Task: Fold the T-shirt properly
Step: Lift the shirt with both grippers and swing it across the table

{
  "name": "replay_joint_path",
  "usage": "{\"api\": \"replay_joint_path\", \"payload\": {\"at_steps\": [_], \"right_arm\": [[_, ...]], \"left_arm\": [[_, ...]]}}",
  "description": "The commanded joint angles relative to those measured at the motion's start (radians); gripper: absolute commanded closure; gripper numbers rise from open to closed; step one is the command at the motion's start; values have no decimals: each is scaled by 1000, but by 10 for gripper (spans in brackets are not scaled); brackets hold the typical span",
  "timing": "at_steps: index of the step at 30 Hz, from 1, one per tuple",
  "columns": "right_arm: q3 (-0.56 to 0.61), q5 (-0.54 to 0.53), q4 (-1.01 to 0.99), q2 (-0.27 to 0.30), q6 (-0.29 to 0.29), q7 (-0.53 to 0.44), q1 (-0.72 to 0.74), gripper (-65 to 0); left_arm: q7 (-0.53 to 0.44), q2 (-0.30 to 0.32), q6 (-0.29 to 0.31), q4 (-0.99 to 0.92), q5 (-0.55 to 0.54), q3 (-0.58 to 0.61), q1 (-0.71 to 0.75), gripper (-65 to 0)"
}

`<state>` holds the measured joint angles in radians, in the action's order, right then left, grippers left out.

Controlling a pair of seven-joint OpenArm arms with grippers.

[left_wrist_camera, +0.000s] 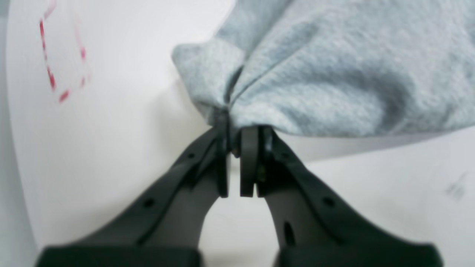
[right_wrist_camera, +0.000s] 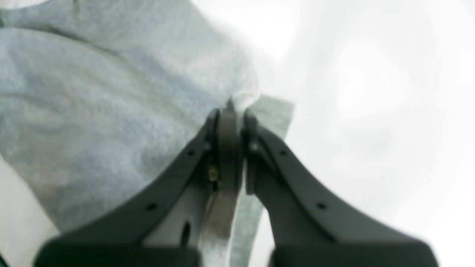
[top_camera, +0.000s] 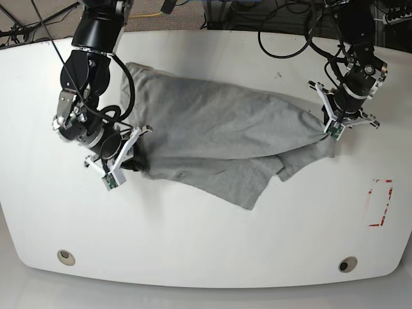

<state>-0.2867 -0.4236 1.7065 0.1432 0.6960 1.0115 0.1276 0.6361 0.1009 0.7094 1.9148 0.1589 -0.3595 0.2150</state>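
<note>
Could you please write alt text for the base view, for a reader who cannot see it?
A grey T-shirt is held up above a white table, pinched at opposite ends by two black robot arms. The right gripper grips its left edge in this view, and the left gripper grips its right edge.

A robotics laboratory bench. I work over a large white table (top_camera: 206,244) with rounded corners, bare but for two round fittings (top_camera: 64,257) near its front edge and a dashed red rectangle (top_camera: 380,203) marked toward its right end. Beyond the table's far edge, black cables (top_camera: 283,29) and a yellow lead (top_camera: 151,14) trail across a carpeted floor (top_camera: 187,13), beside a tripod leg (top_camera: 16,29) at the far left.
</note>
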Motion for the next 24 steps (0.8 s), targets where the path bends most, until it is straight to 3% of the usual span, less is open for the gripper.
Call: {"api": "replay_joint_path", "payload": {"at_steps": [1, 5, 8, 19, 24], "right_arm": [[2, -22, 4, 37, 2, -33, 80, 0], [5, -25, -32, 98, 2, -32, 186, 0], [10, -25, -95, 140, 2, -29, 289, 0], [148, -27, -168, 241, 2, -12, 642, 0], [214, -28, -167, 287, 2, 10, 808, 0]], "left_arm": [[-23, -3, -11, 22, -3, 33, -71, 0], [37, -8, -11, 24, 34, 113, -159, 0], [133, -8, -11, 22, 89, 156, -297, 0], [342, -25, -11, 27, 100, 156, -667, 0], [406, 39, -11, 48, 100, 158, -831, 0]]}}
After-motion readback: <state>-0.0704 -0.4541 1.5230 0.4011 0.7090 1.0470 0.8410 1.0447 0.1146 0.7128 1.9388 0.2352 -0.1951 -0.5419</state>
